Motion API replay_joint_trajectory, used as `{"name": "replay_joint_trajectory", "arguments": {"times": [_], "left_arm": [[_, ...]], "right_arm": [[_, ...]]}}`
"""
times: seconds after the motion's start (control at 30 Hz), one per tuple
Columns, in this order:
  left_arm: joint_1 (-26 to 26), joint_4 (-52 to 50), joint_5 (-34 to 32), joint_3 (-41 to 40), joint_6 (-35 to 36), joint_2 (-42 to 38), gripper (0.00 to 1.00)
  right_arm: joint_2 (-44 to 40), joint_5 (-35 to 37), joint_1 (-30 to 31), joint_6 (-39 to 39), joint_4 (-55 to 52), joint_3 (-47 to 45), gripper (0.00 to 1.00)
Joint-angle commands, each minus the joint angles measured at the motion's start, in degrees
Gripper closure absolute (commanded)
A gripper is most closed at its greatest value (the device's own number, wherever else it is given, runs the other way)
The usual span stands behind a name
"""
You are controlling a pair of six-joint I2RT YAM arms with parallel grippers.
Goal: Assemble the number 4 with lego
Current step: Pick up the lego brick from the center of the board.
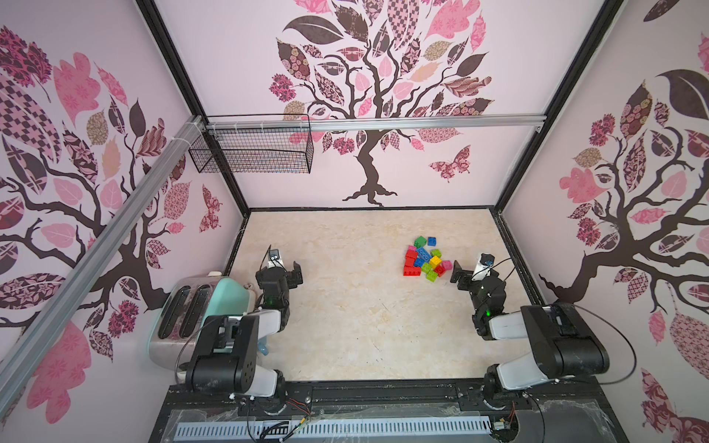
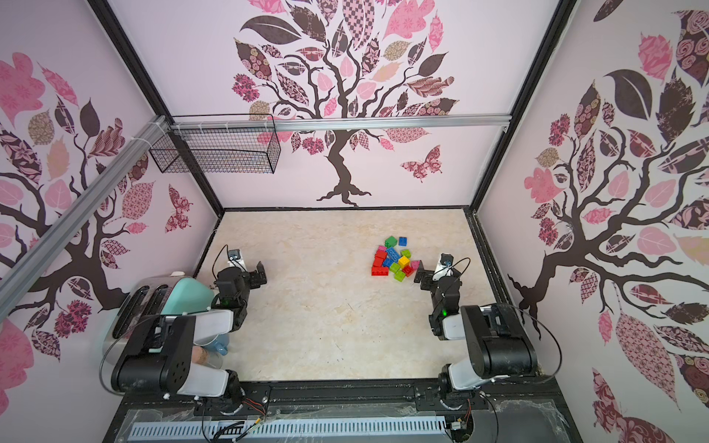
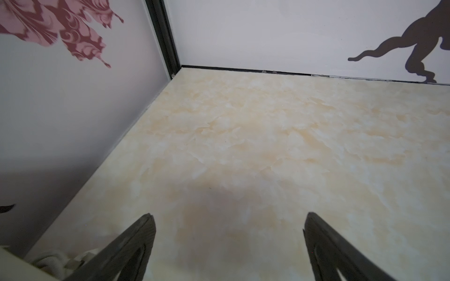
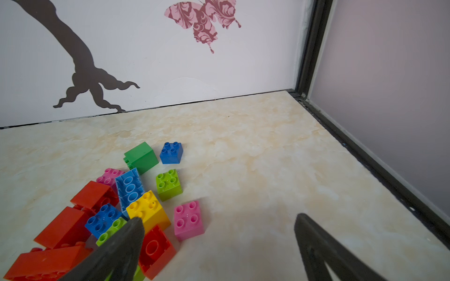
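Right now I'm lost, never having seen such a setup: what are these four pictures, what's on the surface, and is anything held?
Two robot arms work over a marbled table inside a walled booth. Two pictures look down from overhead, nearly identical; the other two come from a camera on each wrist. Loose lego bricks lie piled beside the right tool. A toaster sits by the left arm. Both the left tool and right tool are open, holding nothing.
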Motion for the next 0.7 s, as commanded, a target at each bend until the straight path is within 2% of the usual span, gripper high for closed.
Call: {"name": "replay_joint_trajectory", "arguments": {"times": [0.0,0.07,0.2,0.27,0.33,0.43,0.6,0.67], "left_arm": [[-4.11,-9.03,-9.2,7.6,-4.39,-6.65,0.02],[-6.01,-15.52,-9.9,12.46,-12.94,-8.76,0.02],[-12.29,-26.75,-9.5,19.69,-26.06,-10.85,0.02],[-14.94,-30.27,-3.85,20.81,-28.68,-11.7,0.02],[-18.12,-33.18,-2.12,21.22,-29.66,-12.94,0.02],[-19.19,-37.76,-1.12,18.93,-35.8,-17.2,0.02],[-18.62,-42.32,-2.01,16.15,-38.18,-21.87,0.02],[-18.41,-47.21,-4.1,17.25,-40.03,-22.27,0.02]], "right_arm": [[-7.08,6.0,0.12,4.5,-10.38,4.47,0.01],[-10.06,6.45,0.09,10.1,-17.38,7.81,0.0],[-11.13,-3.33,0.04,17.15,-39.85,19.73,0.01],[-9.13,-10.85,0.14,19.51,-49.95,24.43,0.01],[-6.9,-15.37,0.58,20.76,-60.08,28.75,0.01],[-5.54,-15.87,3.21,18.9,-69.63,31.97,0.0],[-4.02,-14.5,5.12,14.14,-77.25,33.76,0.01],[-1.73,-14.82,5.4,11.99,-79.98,35.23,0.06]]}}
